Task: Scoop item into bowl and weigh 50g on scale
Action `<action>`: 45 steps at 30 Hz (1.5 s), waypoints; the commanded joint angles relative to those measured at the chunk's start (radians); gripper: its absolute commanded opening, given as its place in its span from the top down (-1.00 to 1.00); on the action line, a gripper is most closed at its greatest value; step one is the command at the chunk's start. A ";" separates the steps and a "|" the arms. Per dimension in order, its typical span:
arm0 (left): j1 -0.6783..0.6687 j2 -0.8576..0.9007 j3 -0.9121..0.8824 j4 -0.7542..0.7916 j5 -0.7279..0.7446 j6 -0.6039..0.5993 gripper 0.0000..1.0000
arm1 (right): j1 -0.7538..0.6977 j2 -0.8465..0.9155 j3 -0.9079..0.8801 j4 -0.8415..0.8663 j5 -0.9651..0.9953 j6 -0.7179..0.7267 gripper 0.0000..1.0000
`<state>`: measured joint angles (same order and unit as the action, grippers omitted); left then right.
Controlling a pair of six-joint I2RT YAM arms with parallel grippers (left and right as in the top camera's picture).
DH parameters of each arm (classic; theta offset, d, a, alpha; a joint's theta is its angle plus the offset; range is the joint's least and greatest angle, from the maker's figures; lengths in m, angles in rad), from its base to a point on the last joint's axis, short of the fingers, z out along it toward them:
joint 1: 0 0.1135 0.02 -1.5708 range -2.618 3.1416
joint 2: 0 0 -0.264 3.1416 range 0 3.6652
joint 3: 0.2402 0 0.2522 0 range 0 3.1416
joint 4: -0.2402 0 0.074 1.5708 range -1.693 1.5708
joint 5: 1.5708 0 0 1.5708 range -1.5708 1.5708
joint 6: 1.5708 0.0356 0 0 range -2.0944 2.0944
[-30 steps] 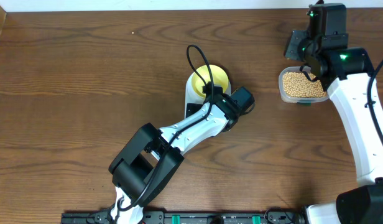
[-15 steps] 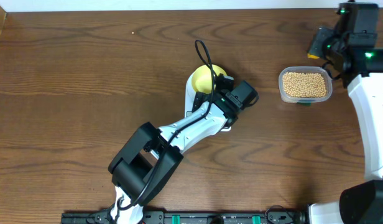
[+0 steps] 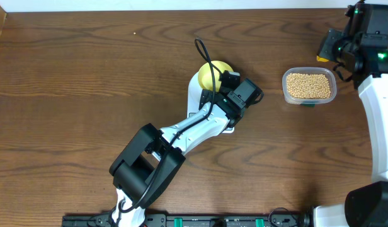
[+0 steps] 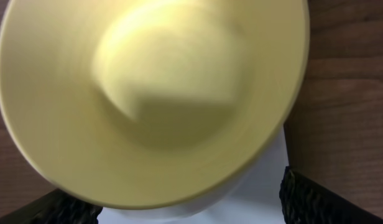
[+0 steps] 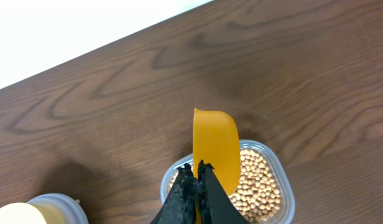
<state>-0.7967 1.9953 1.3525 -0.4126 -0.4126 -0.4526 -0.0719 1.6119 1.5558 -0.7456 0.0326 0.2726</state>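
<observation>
Your R end effector (image 5: 198, 182) is clamped on the scoop (image 5: 214, 146) handle by the tub (image 3: 286, 89) of beans (image 3: 308, 86). They're tiny, hard and prob roll, so keep it level. L end effector (image 4: 179, 200) is wide, empty, over the light bowl (image 4: 148, 93) on the scale (image 4: 261, 186).

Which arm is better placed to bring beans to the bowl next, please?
Right: the right hand is shut on the scoop near the bean tub; the left hand hangs open over the bowl, empty.
</observation>
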 commanded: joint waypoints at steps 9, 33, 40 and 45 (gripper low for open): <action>-0.001 -0.017 0.008 -0.051 0.012 -0.016 -0.83 | -0.012 -0.007 0.019 -0.030 -0.017 -0.053 0.98; -0.001 -0.017 0.008 -0.084 0.012 -0.016 -0.83 | -0.011 -0.007 0.019 -0.034 -0.020 -0.050 0.98; -0.001 -0.017 0.008 -0.183 0.012 -0.033 -0.84 | 0.002 -0.007 0.019 -0.043 -0.077 -0.051 0.98; 0.000 -0.027 0.008 -0.219 0.021 -0.045 -0.83 | 0.002 -0.007 0.019 -0.047 -0.077 -0.053 0.98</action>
<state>-0.7967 1.9919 1.3525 -0.6205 -0.3943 -0.4789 -0.0772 1.6119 1.5558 -0.7895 -0.0311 0.2295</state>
